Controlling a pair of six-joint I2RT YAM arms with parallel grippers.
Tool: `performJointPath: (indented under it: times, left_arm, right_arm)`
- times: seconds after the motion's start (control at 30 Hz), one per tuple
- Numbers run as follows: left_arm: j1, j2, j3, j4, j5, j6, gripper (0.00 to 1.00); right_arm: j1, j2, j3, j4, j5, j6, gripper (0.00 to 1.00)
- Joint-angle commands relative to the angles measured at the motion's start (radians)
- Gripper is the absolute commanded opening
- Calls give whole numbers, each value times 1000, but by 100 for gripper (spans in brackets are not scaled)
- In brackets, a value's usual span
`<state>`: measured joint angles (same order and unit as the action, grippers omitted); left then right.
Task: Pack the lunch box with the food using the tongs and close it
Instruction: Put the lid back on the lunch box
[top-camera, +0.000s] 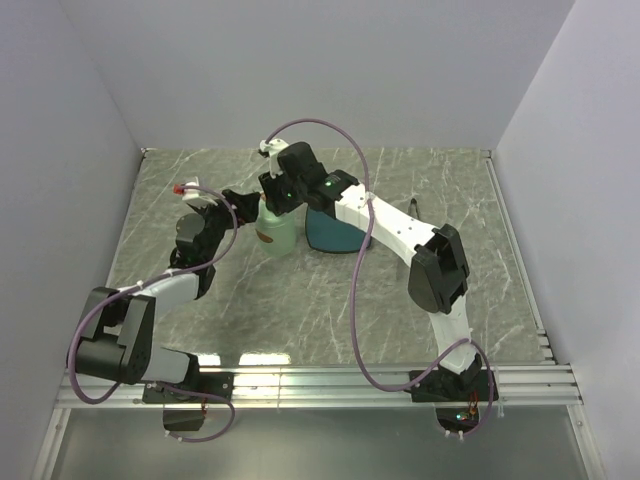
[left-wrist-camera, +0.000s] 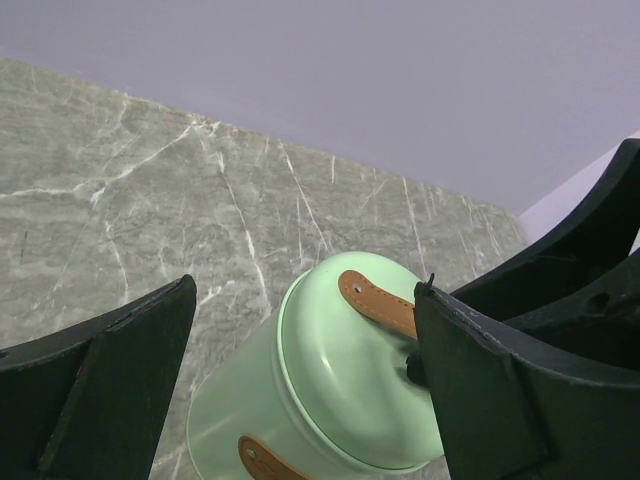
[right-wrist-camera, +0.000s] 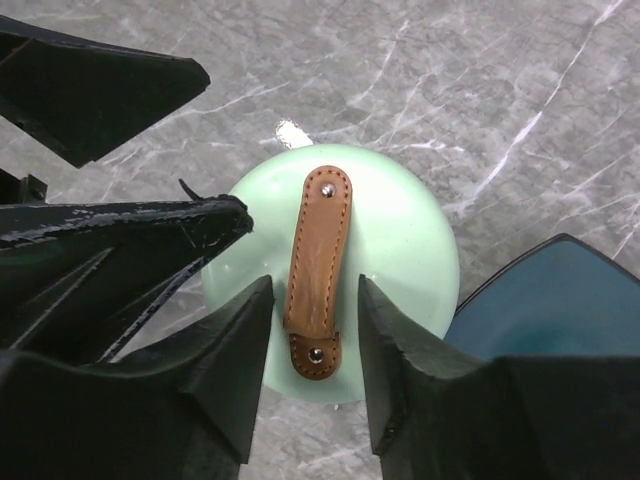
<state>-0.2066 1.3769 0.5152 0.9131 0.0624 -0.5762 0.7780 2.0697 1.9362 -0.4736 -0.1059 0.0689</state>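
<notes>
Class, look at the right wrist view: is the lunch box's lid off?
No, the green lid sits on the lunch box, brown strap handle on top.

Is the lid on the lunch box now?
On: the lid caps the upright lunch box, strap handle on top.

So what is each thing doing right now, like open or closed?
lunch box: upright on the table, lid on.
lid: seated on top, brown strap handle lying flat.
right gripper: just above the lid, jaws apart either side of the strap, not pinching it.
left gripper: wide open beside the lunch box.
teal plate: beside the lunch box.
</notes>
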Motion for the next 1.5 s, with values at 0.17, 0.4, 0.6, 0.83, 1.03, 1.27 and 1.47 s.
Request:
performJointPath:
  times: [0.17, 0.4, 0.6, 0.83, 1.03, 1.27, 1.47]
  left_arm:
    - [-5, -61, -12, 17, -9, 22, 97]
    - [-5, -110, -30, 10, -22, 27, 98]
    - [-7, -180, -46, -45, -59, 45, 99]
    - [-7, -297, -46, -178, -171, 73, 99]
    - [-5, -392, -58, -262, -257, 81, 99]
    - [-5, -510, -49, -396, -271, 53, 100]
    - [-5, -605, -38, -494, -305, 38, 100]
  right_arm:
    - [-9, -94, -94, 33, -3, -4, 55]
    - [-8, -268, -279, 274, 23, 0, 61]
    - [-9, -506, -594, 590, 72, -1, 64]
    - [-74, -706, -900, 711, 238, -1, 64]
    - [-244, -862, -1136, 819, 183, 88, 64]
    - [-368, -1071, -1293, 840, 206, 106, 64]
    - [-401, -1184, -1356, 825, 230, 106, 65]
